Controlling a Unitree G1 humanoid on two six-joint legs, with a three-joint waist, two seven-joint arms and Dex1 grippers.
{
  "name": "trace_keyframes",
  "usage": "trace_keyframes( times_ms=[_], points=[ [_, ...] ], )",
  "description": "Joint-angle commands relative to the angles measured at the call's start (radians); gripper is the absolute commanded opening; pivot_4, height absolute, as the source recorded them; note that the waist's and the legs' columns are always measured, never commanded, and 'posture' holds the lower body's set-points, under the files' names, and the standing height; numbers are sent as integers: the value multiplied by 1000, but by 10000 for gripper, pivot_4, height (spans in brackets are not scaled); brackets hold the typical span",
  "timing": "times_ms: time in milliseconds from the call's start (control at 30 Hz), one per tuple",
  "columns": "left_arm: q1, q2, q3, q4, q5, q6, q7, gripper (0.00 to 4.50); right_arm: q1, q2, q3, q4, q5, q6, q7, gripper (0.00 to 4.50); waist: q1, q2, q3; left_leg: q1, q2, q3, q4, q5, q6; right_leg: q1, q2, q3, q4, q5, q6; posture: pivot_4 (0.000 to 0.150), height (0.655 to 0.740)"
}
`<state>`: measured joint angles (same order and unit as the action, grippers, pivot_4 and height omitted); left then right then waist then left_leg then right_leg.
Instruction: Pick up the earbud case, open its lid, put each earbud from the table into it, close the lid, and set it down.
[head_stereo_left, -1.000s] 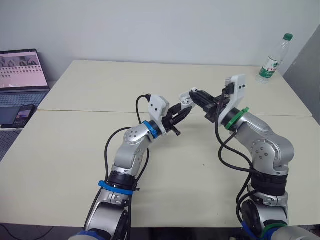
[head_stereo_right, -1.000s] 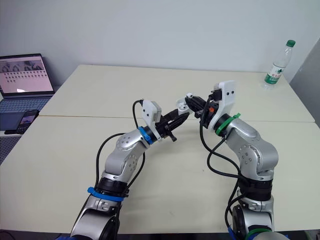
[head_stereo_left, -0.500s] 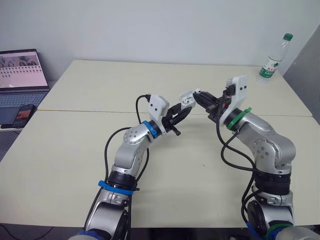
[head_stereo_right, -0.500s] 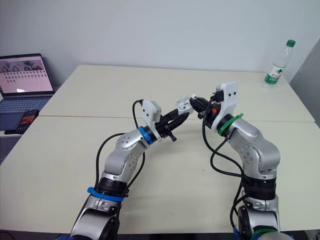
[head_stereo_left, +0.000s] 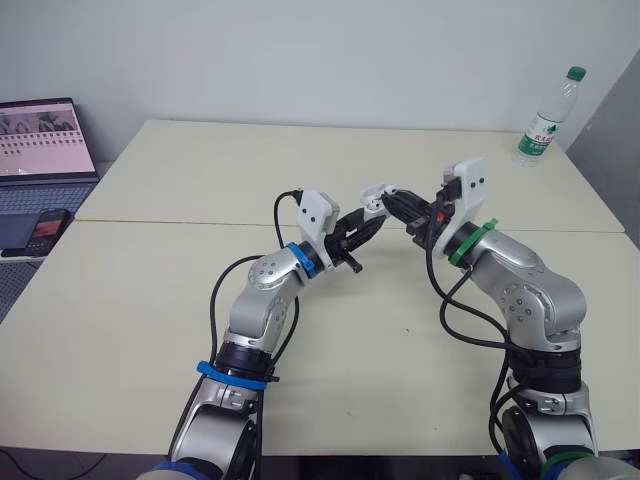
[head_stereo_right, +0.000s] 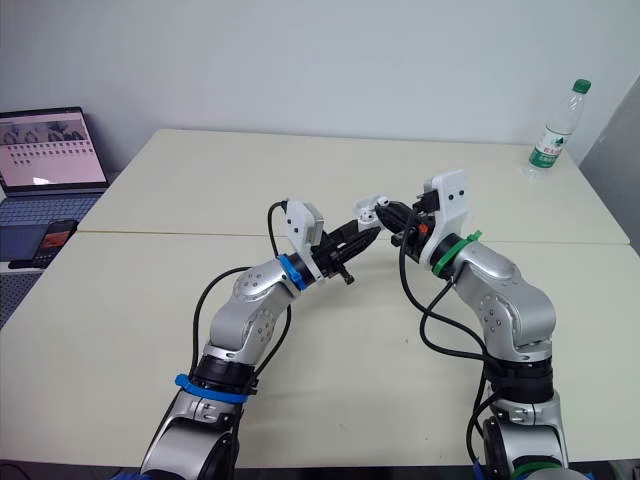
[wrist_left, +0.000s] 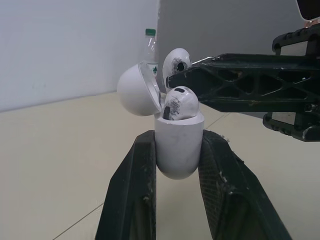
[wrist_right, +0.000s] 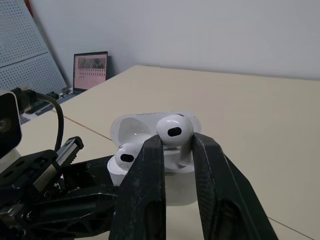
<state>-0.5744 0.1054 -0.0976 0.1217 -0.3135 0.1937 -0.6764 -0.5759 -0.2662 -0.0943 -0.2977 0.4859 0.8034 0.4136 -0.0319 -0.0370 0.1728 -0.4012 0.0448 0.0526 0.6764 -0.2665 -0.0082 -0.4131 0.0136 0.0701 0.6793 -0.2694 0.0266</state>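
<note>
White earbud case (wrist_left: 177, 150), lid (wrist_left: 132, 90) open, one earbud (wrist_left: 176, 102) seated

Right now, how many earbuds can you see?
2. One earbud sits in the open earbud case held by the left gripper; the second earbud is pinched by the right gripper just over the case.
</note>
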Motion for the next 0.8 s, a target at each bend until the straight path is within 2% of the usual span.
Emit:
trace_keyframes(
  times_ms=[33, 167, 533, 800],
  points=[
    [-14, -9, 7, -62, -34, -3, -14, 7949, 0, -15, 3, -5, -5, -26, 0, 4065, 0, 0, 0, 0, 0, 0, 0, 0, 0, 0, 0, 0, 0, 0, 0, 1500, 7362],
    [-15, -11, 10, -63, -36, 1, -18, 7949, 0, -20, 8, -3, -4, -32, 0, 4065, 0, 0, 0, 0, 0, 0, 0, 0, 0, 0, 0, 0, 0, 0, 0, 1500, 7362],
    [-16, -19, 24, -54, -28, 5, -6, 7949, 4, -22, -10, -17, 26, -41, 1, 44189, 0, 0, 0, 0, 0, 0, 0, 0, 0, 0, 0, 0, 0, 0, 0, 1500, 7362],
    [-4, -12, 28, -44, -33, 9, -25, 7949, -67, -79, -127, -1, 179, 27, 39, 44709, 0, 0, 0, -1, 0, 1, 0, 0, 0, -1, 0, 0, 0, 0, 0, 1500, 7362]
  ],
)
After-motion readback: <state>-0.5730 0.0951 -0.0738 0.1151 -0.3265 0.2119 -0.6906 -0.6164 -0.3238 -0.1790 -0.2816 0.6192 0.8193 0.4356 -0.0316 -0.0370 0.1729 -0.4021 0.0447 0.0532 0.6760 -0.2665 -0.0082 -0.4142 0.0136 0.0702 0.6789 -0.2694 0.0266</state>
